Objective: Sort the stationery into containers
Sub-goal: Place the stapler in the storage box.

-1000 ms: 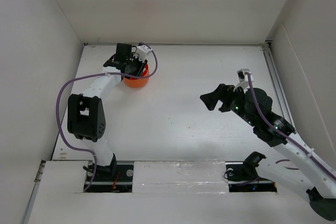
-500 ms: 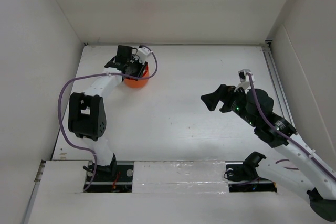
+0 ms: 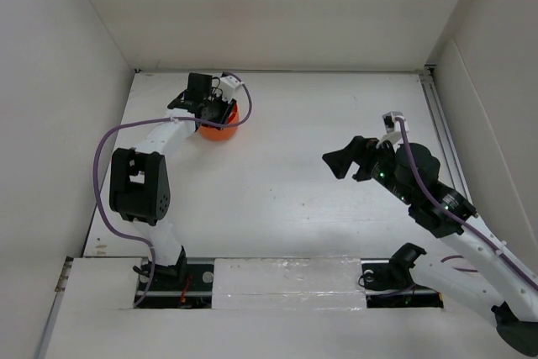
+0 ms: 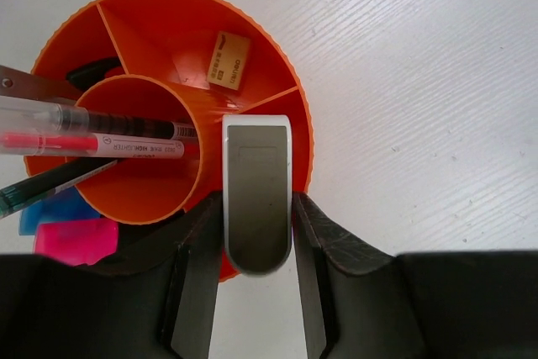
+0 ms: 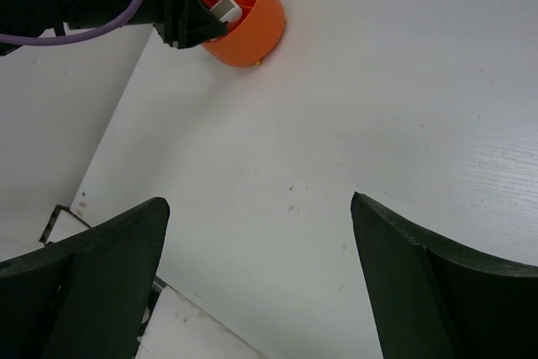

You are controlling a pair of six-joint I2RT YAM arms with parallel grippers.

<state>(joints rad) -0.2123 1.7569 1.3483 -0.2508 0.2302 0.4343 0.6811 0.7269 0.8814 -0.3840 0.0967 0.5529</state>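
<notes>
Left wrist view: the left gripper (image 4: 256, 216) pinches a grey-white rounded eraser (image 4: 255, 166) over the round orange plastic tub (image 4: 160, 27), beside its central cup. Hardly anything moved this last second, so the release is probably next. The right gripper (image 5: 259, 201) is wide open and empty.

From above, the left end effector (image 3: 212, 111) covers most of the orange tub (image 3: 220, 130), so I cannot see inside. On its wrist camera the pens (image 4: 101, 132) run off the left edge, and the white eraser (image 4: 256, 199) it grips hides part of the tub beneath.
</notes>
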